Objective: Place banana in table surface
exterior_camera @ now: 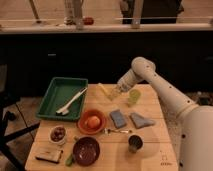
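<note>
The banana [103,90] is a small pale yellow fruit at the far middle of the light wooden table surface [150,135], just right of the green tray [55,92]. My gripper [116,93] is right beside the banana's right end, well above the tabletop, on an arm that reaches in from the right. I cannot tell whether the banana lies on the wood or is held above it.
A yellow-green cup [134,96] stands just right of the gripper. The tray holds a white utensil [70,102]. Nearer are an orange fruit [92,121] in an orange bowl, a blue sponge [118,118], a grey cloth [141,120], a dark cup [134,143], a maroon bowl [86,150].
</note>
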Motion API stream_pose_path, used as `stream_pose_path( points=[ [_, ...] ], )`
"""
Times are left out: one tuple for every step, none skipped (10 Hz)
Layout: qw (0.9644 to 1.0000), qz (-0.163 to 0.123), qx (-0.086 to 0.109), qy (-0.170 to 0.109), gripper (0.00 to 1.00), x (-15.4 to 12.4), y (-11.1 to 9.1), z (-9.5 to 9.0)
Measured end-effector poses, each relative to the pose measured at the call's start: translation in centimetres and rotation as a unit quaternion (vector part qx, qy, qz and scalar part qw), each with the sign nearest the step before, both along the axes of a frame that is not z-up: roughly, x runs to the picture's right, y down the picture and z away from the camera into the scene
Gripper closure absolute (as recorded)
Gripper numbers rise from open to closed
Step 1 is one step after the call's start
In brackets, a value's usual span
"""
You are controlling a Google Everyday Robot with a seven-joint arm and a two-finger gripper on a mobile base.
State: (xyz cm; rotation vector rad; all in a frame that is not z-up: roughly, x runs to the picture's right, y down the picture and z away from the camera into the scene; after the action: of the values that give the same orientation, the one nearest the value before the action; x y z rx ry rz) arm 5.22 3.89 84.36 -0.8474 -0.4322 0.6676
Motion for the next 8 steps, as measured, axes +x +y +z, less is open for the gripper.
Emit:
stream_pose_path(
  points=[
    [1.0000, 0.001, 0.000, -0.001, 0.98, 0.0, 0.0, 0.1],
    [1.0000, 0.002, 0.000, -0.003, 0.98, 0.0, 0.0, 0.3],
    [1.0000, 0.004, 0.000, -0.004, 0.98, 0.0, 0.1, 0.5],
    [1.0000, 0.006, 0.001, -0.005, 0.98, 0.1, 0.1, 0.7],
    [1.0000, 0.007, 0.000, -0.006, 0.98, 0.1, 0.2, 1.0],
    [0.9999, 0.008, 0.001, -0.006, 0.98, 0.0, 0.3, 1.2],
    [0.9999, 0.010, 0.001, -0.008, 0.98, 0.0, 0.4, 1.4],
    [0.9999, 0.011, 0.001, -0.009, 0.98, 0.0, 0.4, 1.7]
  ],
)
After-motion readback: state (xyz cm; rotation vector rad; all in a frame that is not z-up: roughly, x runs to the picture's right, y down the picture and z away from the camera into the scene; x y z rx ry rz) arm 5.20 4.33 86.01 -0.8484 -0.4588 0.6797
